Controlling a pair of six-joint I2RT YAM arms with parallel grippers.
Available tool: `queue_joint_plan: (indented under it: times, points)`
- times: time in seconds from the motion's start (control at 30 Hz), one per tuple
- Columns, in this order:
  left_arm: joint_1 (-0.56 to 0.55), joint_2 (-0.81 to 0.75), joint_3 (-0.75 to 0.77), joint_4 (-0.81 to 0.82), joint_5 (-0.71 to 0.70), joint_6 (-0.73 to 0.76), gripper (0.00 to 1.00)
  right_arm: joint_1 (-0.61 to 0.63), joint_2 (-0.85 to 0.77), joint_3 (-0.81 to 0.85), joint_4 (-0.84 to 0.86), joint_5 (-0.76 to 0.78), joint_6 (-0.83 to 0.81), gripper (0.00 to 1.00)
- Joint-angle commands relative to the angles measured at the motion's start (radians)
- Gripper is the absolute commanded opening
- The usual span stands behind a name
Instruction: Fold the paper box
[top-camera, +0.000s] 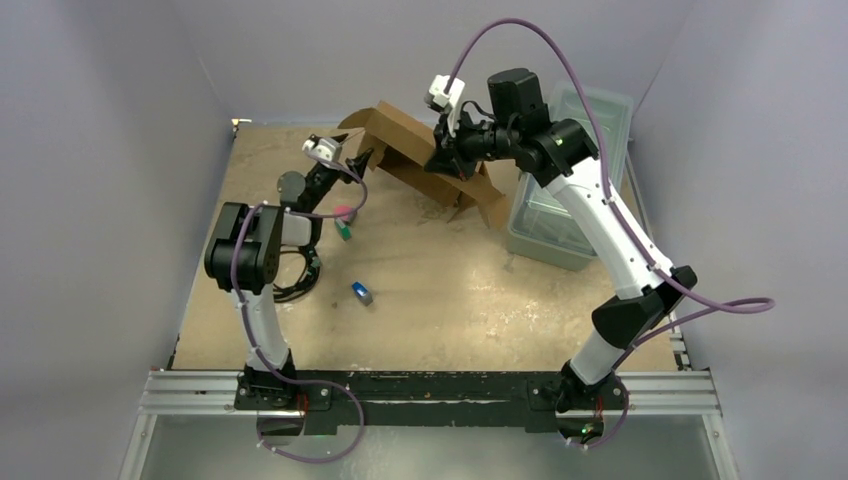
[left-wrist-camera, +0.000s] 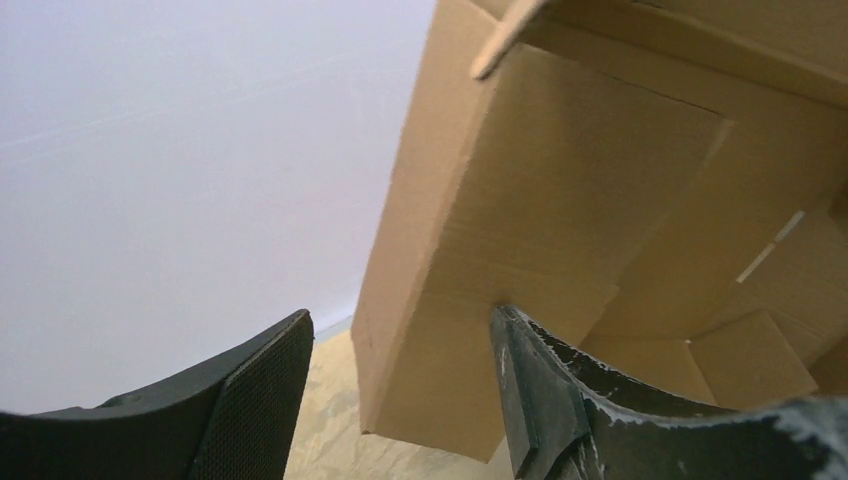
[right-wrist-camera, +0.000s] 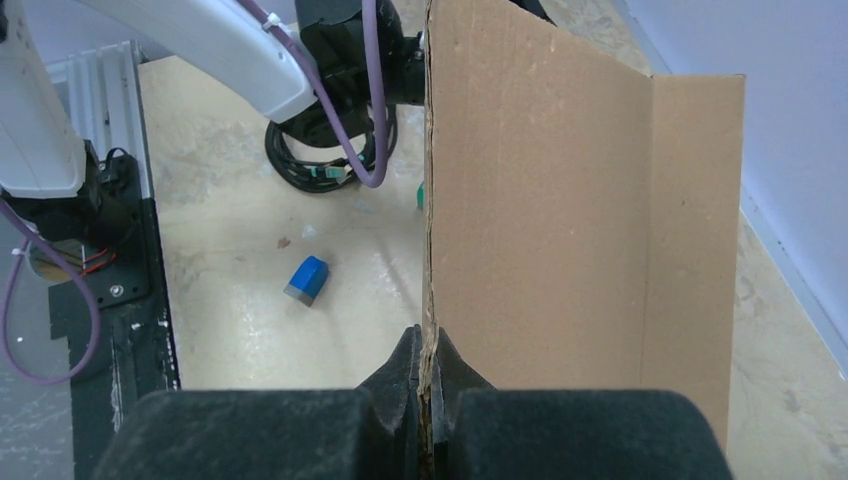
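Far side of the surface (top-camera: 450, 300): the right pincer (right-wrist-camera: 430, 395) is clenching the raw edge of the paper box (top-camera: 405, 150), holding the half-formed brown cardboard tilted up off the surface near the back wall, just beside a clear bin (top-camera: 560, 220). The left pincer (left-wrist-camera: 400, 325) is standing released, its jaws apart on either side of the lower corner of a cardboard panel. One finger is sitting against or just in front of the board, and the other is apart from it.

The risks are lying in that narrow grip. The right pincer is gripping only a thin strip of corrugated edge, so a push from the left arm could be levering the sheet out of the jaws or tearing the edge. If the left pincer is closing off the crease, it may be crushing the panel rather than bending it at the score. A swinging flap could also be catching on the bin beside it.

By count:
- One paper box.
- Two arms, with two pincers.
- One clear bin.
- One small blue block (top-camera: 361, 292) lying loose, well apart from the box.
- Two small items, one green and one pink, too small to name.
- One coil of black cable (top-camera: 295, 282) by the left arm.
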Motion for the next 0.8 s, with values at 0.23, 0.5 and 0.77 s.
queue_joint_plan:
  times: [0.23,0.5,0.77]
  points:
    - [0.037,0.127,0.113,0.329,0.304,-0.204,0.62,0.003,0.007,0.072,0.009,-0.098,0.027,0.0]
    - [0.016,0.1,0.127,0.19,0.215,-0.075,0.51,0.003,0.014,0.073,0.008,-0.129,0.044,0.0]
    - [0.003,0.091,0.174,0.152,0.183,-0.042,0.42,0.004,0.009,0.065,0.017,-0.128,0.052,0.0]
